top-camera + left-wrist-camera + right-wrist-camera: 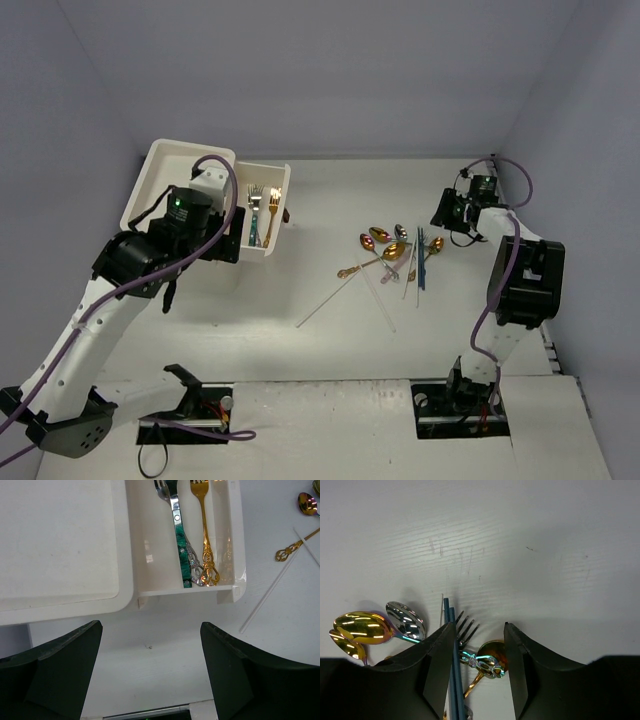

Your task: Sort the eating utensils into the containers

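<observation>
The small metal fork lies at the far end of the loose heap of cutlery and chopsticks (400, 252), at about 3 o'clock on the white table (330, 350). Two dark blue chopsticks (452, 670) run along its 9 o'clock side. We judge the pick to be lined up: the right gripper (479, 627) straddles the fork, its jaws partly apart and clamping nothing we can see. Next we must pinch the fork alone, clear of the chopsticks, and carry it to the long white plastic drawer (150, 540) at 10 o'clock, where a gold fork (204, 540) lies. The left gripper (151, 630) hovers there, its jaws wide and empty.
</observation>
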`<action>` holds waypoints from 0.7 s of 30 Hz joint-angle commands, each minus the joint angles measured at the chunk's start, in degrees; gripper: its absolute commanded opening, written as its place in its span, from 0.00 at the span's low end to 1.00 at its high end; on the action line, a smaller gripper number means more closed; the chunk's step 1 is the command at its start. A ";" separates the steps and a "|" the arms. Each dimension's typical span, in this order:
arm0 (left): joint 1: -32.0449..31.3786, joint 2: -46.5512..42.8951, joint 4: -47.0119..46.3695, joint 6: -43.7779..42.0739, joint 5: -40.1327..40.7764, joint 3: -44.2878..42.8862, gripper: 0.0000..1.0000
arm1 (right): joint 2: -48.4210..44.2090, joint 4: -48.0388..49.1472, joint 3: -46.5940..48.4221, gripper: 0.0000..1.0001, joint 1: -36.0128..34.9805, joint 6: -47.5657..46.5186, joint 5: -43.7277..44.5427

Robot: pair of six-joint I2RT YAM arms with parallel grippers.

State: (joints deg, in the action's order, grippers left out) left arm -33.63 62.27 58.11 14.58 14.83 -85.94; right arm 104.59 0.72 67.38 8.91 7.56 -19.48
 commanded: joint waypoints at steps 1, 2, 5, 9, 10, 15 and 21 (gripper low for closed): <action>0.40 0.36 -1.86 -1.60 0.84 -0.61 0.77 | 1.76 2.48 2.55 0.42 -0.21 -4.06 -5.69; 0.40 0.46 -1.86 -1.65 1.04 -0.56 0.77 | 2.42 2.53 2.50 0.42 -0.21 -4.41 -6.55; 0.40 1.02 -1.80 -1.99 1.25 -0.55 0.77 | 3.99 2.62 2.45 0.41 -0.21 -5.32 -8.16; 0.40 1.58 -1.77 -2.33 1.34 -0.63 0.77 | 5.37 3.03 1.82 0.37 -0.21 -5.86 -9.64; 0.40 1.62 -1.77 -2.36 1.34 -0.63 0.77 | 5.59 3.06 1.79 0.36 -0.21 -5.96 -9.70; 0.40 2.20 -1.88 -2.80 1.67 -0.72 0.77 | 6.21 3.37 0.93 0.27 -0.05 -6.19 -10.17; 0.40 2.55 -1.90 -2.98 1.52 -0.67 0.77 | 5.90 3.81 0.20 0.06 0.23 -6.64 -10.90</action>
State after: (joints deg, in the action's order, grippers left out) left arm -33.61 64.59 58.10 12.40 15.33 -85.86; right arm 111.26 2.81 67.65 8.95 2.24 -28.84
